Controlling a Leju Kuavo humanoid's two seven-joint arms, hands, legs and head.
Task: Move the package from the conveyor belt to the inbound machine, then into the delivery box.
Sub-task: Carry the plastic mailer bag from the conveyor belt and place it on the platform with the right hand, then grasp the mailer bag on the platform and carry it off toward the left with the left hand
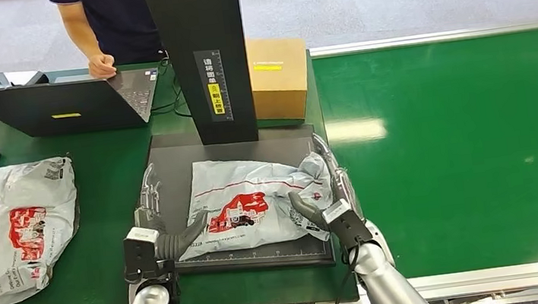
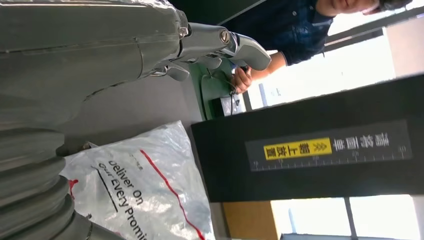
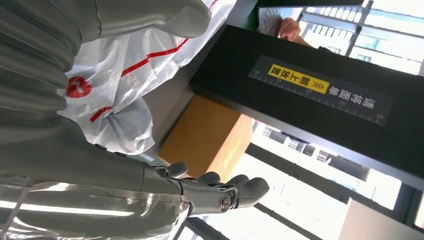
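- Your package [image 1: 256,203] lies on the scanner plate [image 1: 175,163], mid-worktop, under the black column [image 1: 201,52].
- L hand [image 1: 173,239] & R hand [image 1: 311,208]: fingers spread, flanking package, gripping nothing.

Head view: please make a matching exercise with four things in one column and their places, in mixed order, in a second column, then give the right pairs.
Things:
1. package
2. second package
3. cardboard box
4. laptop

Places:
A. on the green table, at its left side
B. behind the black platform, beside the black column
C. on the black platform, between the two hands
D. at the far left of the table, in front of the person

Right pairs: 1-C, 2-A, 3-B, 4-D
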